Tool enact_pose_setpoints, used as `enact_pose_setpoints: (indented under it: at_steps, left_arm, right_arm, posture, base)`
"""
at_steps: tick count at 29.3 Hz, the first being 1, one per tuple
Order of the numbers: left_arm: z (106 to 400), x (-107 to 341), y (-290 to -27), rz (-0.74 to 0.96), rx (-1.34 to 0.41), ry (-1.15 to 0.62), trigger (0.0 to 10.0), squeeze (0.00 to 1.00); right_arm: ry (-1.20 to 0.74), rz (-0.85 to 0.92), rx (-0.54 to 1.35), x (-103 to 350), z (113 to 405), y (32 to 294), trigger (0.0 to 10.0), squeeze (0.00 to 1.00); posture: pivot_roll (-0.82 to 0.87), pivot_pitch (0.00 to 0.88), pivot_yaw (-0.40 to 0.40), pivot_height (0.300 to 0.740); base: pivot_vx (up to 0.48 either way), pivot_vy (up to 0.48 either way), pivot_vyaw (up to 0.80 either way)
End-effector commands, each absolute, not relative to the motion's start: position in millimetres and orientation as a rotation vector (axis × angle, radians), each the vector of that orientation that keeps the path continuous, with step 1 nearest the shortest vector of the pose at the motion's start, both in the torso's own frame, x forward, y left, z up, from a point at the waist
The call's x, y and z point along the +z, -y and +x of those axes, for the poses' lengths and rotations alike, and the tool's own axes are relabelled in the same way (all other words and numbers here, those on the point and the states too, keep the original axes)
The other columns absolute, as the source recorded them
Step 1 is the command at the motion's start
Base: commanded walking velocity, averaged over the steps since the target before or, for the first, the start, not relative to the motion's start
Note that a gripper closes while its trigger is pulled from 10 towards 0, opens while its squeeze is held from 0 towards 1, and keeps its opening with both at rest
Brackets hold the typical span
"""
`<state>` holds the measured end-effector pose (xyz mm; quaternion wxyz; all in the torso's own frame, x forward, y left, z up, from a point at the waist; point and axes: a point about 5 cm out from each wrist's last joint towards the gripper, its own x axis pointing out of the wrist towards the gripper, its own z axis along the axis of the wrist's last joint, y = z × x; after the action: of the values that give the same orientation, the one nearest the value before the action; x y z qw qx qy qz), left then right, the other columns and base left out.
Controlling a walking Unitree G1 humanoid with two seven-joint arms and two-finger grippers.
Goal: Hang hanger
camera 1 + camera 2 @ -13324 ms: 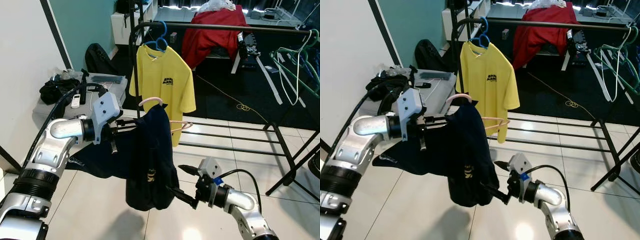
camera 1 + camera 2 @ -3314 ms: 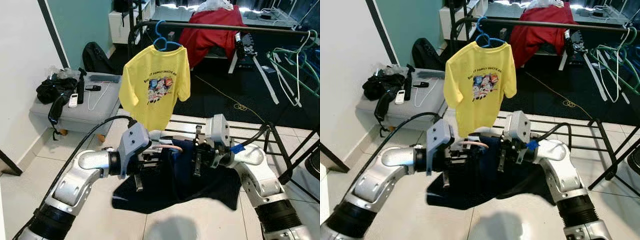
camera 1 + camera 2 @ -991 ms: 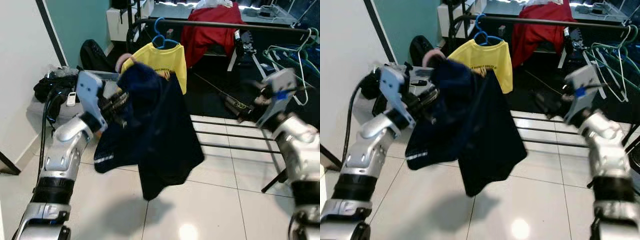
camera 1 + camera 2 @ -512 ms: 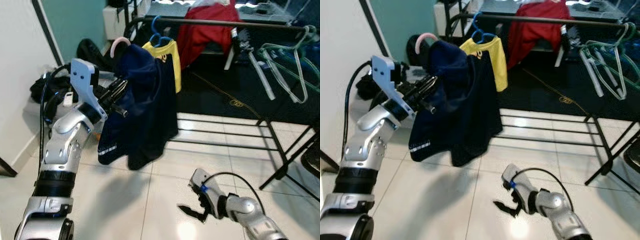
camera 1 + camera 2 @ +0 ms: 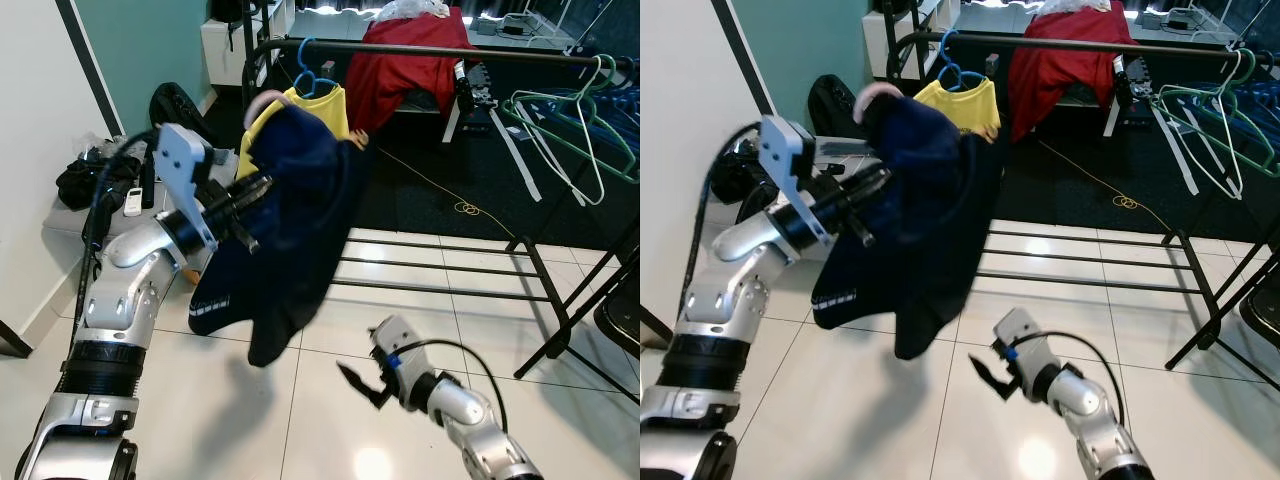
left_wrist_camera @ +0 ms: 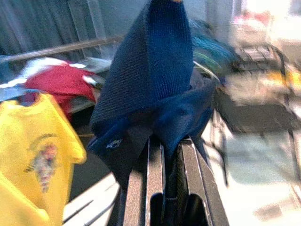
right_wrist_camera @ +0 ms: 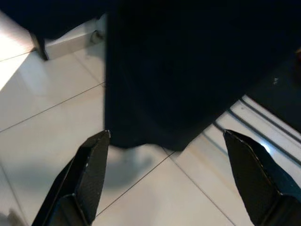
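Note:
A navy garment hangs on a pink hanger whose hook sticks up just below the left end of the black clothes rail. My left gripper is shut on the hanger through the navy cloth and holds it up in front of the rack. The two fingers lie close together on the fabric. A yellow shirt on a blue hanger hangs on the rail right behind. My right gripper is low over the tiles, open, fingers wide apart, just under the garment's hem.
Several empty green and blue hangers hang at the rail's right end. A red cloth is draped behind it. The rack's lower bars cross the floor ahead. A grey bench with black items and a black bag stand at the left.
The left arm has swung the navy garment to the right, nearer the rail and the yellow shirt. The right gripper stays low over the tiles, open as before.

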<state>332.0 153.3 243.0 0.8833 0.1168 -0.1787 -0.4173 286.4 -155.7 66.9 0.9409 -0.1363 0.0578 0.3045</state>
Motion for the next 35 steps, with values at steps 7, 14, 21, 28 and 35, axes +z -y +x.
enact_pose_setpoints:
  at_steps: [7,14,21,28,35]
  left_arm:
    - [322.8,231.5,-155.2,0.437,-0.963,0.316,0.0,0.0]
    - [313.0,196.5,-160.6,0.589,-1.033,0.189,0.0,0.0]
    - [310.7,189.7,-157.6,0.562,-1.052,0.216,0.0,0.0]
    - [306.3,191.5,-158.1,0.522,-1.113,0.241,0.0,0.0]
    - [296.0,196.3,-161.4,0.472,-1.214,0.231,0.0,0.0]
  right_arm:
    - [0.091,-0.241,0.626,104.0,295.0,161.1,10.0,0.0]
    - [0.234,-0.088,1.006,164.0,279.8,144.4,10.0,0.0]
    - [0.293,-0.05,1.012,186.0,282.8,155.6,10.0,0.0]
    - [0.195,-0.137,1.045,180.5,287.8,188.0,10.0,0.0]
    - [0.183,-0.342,0.972,184.0,293.0,228.9,10.0,0.0]
  posture:
    - [-0.06,0.113,0.004,0.74]
    - [-0.06,0.097,0.007,0.74]
    - [-0.06,0.096,0.014,0.74]
    - [-0.06,0.107,0.015,0.74]
    - [-0.07,0.116,0.016,0.74]
  base:
    - [0.0,0.0,0.0]
    - [0.0,0.0,0.0]
    - [0.0,0.0,0.0]
    - [0.0,0.0,0.0]
    - [0.0,0.0,0.0]
